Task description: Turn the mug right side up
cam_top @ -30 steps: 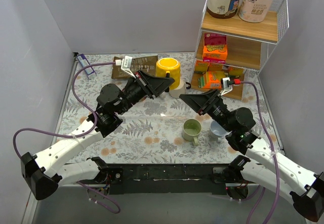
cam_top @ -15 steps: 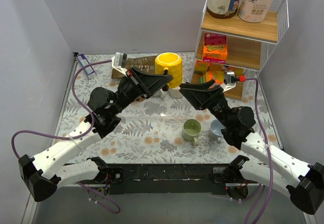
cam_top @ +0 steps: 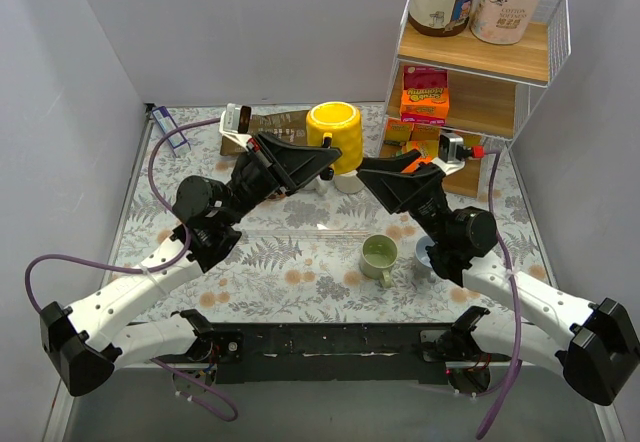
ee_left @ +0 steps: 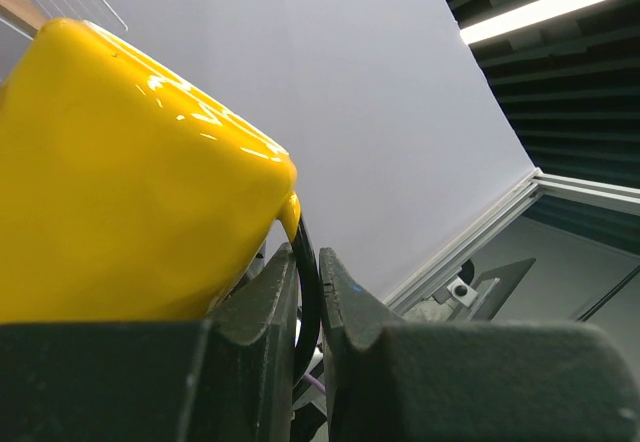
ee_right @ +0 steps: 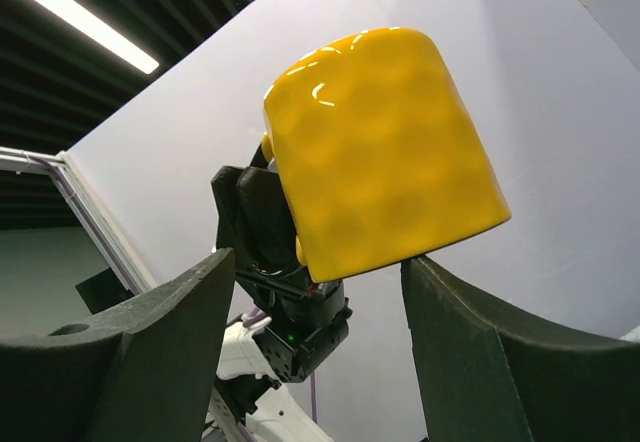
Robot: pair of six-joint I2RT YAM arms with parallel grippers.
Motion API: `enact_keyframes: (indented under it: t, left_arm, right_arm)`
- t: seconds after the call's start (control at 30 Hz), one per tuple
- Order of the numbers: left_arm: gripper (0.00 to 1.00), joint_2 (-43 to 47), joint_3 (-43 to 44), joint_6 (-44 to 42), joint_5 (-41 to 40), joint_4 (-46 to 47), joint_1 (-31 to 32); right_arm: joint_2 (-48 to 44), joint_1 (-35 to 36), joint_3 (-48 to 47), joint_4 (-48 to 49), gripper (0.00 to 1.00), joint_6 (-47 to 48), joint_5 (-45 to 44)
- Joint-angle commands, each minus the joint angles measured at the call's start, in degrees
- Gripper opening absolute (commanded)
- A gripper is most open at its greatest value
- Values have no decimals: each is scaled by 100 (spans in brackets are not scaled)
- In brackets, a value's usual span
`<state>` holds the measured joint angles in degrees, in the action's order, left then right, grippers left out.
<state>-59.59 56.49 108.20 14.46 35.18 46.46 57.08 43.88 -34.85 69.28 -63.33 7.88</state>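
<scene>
Two grippers at yellow mug (cam_top: pixel 333 134): left gripper (cam_top: pixel 322 165) clamped on handle (ee_left: pixel 291 212), mug's 7 o'clock; right gripper (cam_top: pixel 366 169) jaws spread wide, mug's 4 o'clock.

The mug (cam_top: pixel 334 132) is glossy yellow, the cup (cam_top: pixel 379 254) pale green, the table (cam_top: pixel 290 262) grey with fern-and-flower print.
</scene>
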Motion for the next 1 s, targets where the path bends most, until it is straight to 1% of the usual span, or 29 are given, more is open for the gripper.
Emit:
enact_keyframes:
  t: [0.0,0.1,0.2,0.23,0.27,0.37,0.43,0.53,0.6,0.83,0.97]
  left_arm:
    - [0,106,-76,104,31,692,-14]
    - [0,62,-199,253,92,850,-5]
    - [0,18,-357,394,136,1078,4]
    - [0,18,-393,421,136,1148,21]
    - [0,27,-489,438,145,1210,39]
    - [0,27,-752,491,101,1526,100]
    - [0,-17,-876,544,66,1850,144]
    - [0,-122,-999,553,75,2088,179]
    - [0,-175,-1000,500,110,2116,206]
    - [0,-272,-1148,210,84,2098,285]
    - [0,-333,-1289,122,57,2440,294]
  right_arm:
    - [5,-11,-373,789,73,-57,-23]
    - [75,-11,-478,780,71,-30,-67]
    - [198,-11,-531,868,64,-65,-111]
    - [224,-11,-532,1016,61,-91,-137]
    - [259,-11,-514,1105,56,-118,-216]
    - [418,-11,-461,1535,52,-197,-322]
    - [593,-11,-548,1685,52,-302,-313]
    - [874,-2,-628,2141,53,-557,-287]
    - [1050,-2,-654,2467,54,-777,-331]
    - [1191,-2,-716,2898,51,-1163,-401]
    - [1235,-2,-725,3100,58,-1445,-445]
